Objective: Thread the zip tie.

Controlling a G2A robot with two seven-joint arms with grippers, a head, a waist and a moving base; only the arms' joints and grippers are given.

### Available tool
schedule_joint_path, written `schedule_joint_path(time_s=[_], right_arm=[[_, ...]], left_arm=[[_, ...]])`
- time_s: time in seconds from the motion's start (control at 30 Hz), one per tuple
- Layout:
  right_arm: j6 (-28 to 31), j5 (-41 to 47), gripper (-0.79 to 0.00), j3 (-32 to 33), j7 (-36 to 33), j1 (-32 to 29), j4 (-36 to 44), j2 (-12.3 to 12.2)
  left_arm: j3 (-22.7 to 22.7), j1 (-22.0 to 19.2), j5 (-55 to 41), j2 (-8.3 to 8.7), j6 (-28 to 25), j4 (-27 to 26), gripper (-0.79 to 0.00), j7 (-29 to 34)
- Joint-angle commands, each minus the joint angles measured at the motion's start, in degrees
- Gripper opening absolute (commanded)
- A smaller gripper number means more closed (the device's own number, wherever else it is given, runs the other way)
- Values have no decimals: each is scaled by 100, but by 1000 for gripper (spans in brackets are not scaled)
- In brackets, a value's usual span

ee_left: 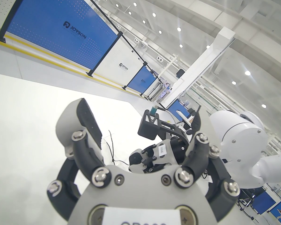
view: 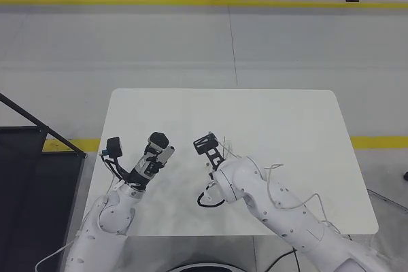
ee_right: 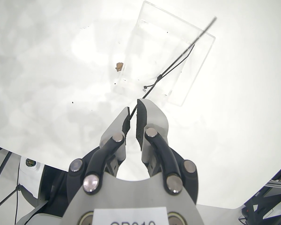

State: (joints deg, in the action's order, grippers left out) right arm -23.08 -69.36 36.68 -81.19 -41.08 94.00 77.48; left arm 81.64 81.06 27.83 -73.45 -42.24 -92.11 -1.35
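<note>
Right gripper (ee_right: 133,109) is part open around the zip tie (ee_right: 173,63), its length running straight out from the tips; left gripper (ee_left: 141,111) is hanging open opposite, empty.

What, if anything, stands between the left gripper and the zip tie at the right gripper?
Nothing visible does. The zip tie, between the right gripper's parted fingers, sticks out in open space before the left gripper, which is open.
</note>
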Motion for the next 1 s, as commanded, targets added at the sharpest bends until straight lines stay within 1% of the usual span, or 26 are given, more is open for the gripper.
schedule_joint_path(time_s=[0.0,0.1,0.17,0.2,0.27,0.33,0.37,0.4,0.43,0.47,0.53,0.63,0.77,0.87,0.9,0.97], right_arm=[[31,-81,-646,47,-32,-57,52,23],[64,-237,-576,127,-66,-174,173,57],[75,-360,-514,204,-76,-269,305,73],[80,-422,-434,250,-81,-329,402,77],[101,-516,-357,362,-102,-483,650,74],[126,-619,-308,497,-127,-655,925,58],[127,-654,-259,574,-128,-751,1075,48],[137,-697,-105,665,-138,-885,1285,31],[135,-717,-37,713,-134,-953,1397,21],[143,-740,0,785,-97,-1059,1573,6],[266,-724,0,934,32,-1300,1902,-32],[494,-527,0,1269,642,-1766,2486,-100],[947,-234,0,1878,1858,-2568,3169,-218],[1482,-75,0,2281,2731,-3158,3559,-306],[1765,61,0,2484,3072,-3404,3693,-344],[2094,407,0,2808,3482,-3680,3835,-384]], left_arm=[[0,0,0,0,0,0,0,0],[0,0,0,0,0,0,0,0],[0,0,0,0,0,0,0,0],[0,0,0,0,0,0,0,0],[0,0,0,0,0,0,0,0],[0,0,0,0,0,0,0,0],[0,0,0,0,0,0,0,0],[0,0,0,0,0,0,0,0],[0,0,0,0,0,0,0,0],[0,0,0,0,0,0,0,0],[0,0,0,0,0,0,0,0],[0,0,0,0,0,0,0,0],[0,0,0,0,0,0,0,0],[0,0,0,0,0,0,0,0],[0,0,0,0,0,0,0,0],[0,0,0,0,0,0,0,0]])
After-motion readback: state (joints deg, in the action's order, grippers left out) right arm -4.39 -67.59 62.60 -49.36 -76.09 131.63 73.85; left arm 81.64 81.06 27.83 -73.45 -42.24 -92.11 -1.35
